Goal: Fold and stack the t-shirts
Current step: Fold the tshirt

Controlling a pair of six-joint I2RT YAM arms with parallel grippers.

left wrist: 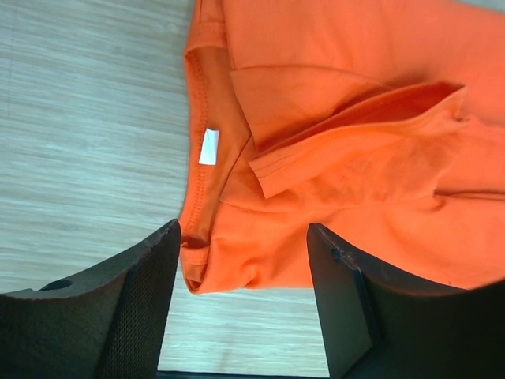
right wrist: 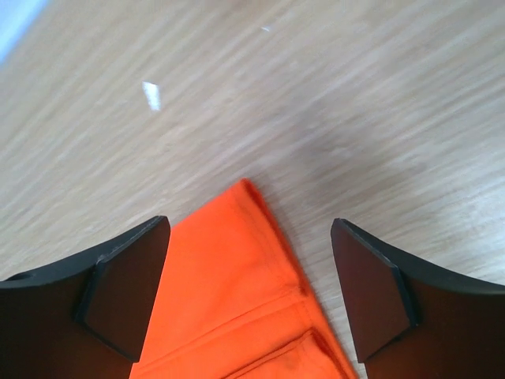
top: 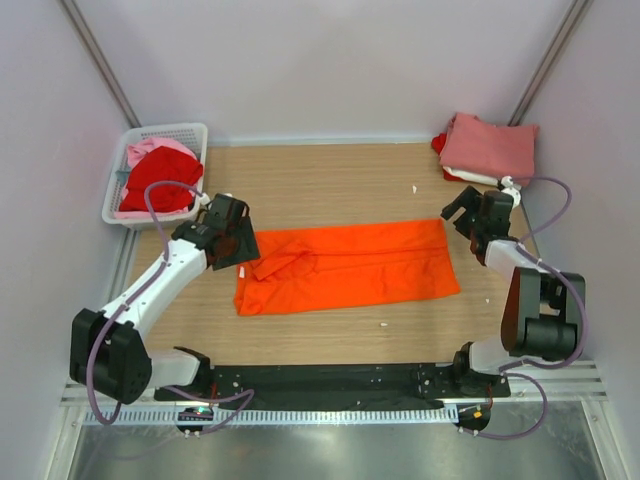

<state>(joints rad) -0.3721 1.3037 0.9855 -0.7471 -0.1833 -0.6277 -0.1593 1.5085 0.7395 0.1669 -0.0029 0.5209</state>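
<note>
Orange cloth, a t-shirt (top: 345, 268) folded into a long band, lies across the middle of the wooden table (top: 330, 175) in the top view. The left gripper (top: 243, 248) is at its left end and the right gripper (top: 458, 212) by its far right corner. A basket (top: 195, 135) at far left holds a red shirt (top: 160, 180); a salmon-pink stack (top: 490, 148) sits far right.

From the left wrist, fingers (left wrist: 134, 316) stand partly open and empty over the collar and its white label (left wrist: 208, 147).

From the right wrist, fingers (right wrist: 118, 292) are spread wide, gripping nothing, above the shirt's corner.
</note>
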